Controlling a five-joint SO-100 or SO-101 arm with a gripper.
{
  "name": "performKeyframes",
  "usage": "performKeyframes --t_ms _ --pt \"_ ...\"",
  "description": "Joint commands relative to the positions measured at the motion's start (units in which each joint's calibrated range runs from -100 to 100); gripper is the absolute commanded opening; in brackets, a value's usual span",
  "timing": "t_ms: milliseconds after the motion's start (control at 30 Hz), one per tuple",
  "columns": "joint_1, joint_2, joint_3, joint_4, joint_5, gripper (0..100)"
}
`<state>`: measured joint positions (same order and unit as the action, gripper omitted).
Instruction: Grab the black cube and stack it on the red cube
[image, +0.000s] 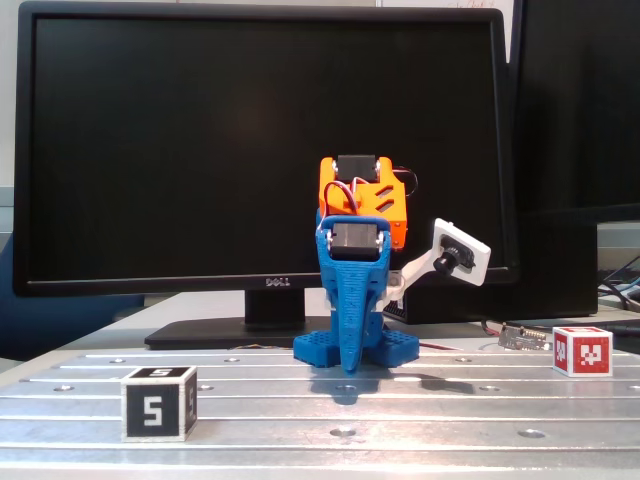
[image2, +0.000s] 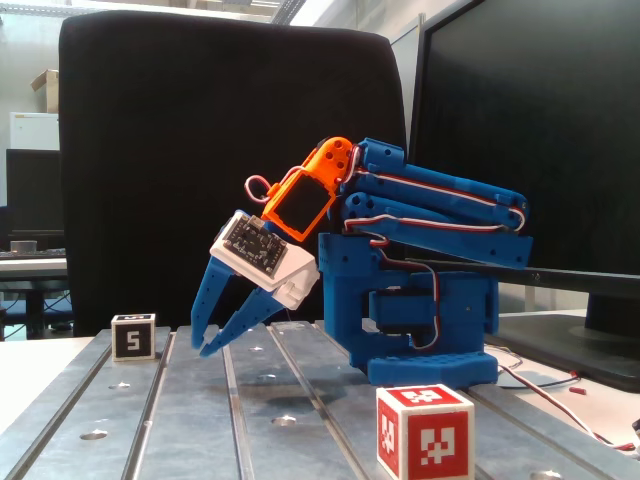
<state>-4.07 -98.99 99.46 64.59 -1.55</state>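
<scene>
- While the gripper (image2: 212, 340) hangs folded over the table (image2: 200, 420), fingers closed and empty, the black cube (image2: 133, 337) sits beyond its tips, apart.
- The red cube (image2: 424, 431) sits beside the base (well apart), opposite side.

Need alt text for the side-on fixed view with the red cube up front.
A blue and orange robot arm sits folded on a slotted metal table, its closed gripper pointing down just above the surface and holding nothing. The black cube marked 5 stands beyond it at left; the red cube is in the foreground.
</scene>
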Motion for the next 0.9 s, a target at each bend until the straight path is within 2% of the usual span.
performKeyframes --t_ms 0,433,700,867 --pt "0.1 -0.3 -1.4 -1.7 -0.3 1" --pt "0.1 3.9 -10.6 -1.0 0.2 1" --pt "2.9 31.5 -28.7 -1.8 0.7 1" --pt "7.9 49.5 -39.6 -0.9 5.3 1"
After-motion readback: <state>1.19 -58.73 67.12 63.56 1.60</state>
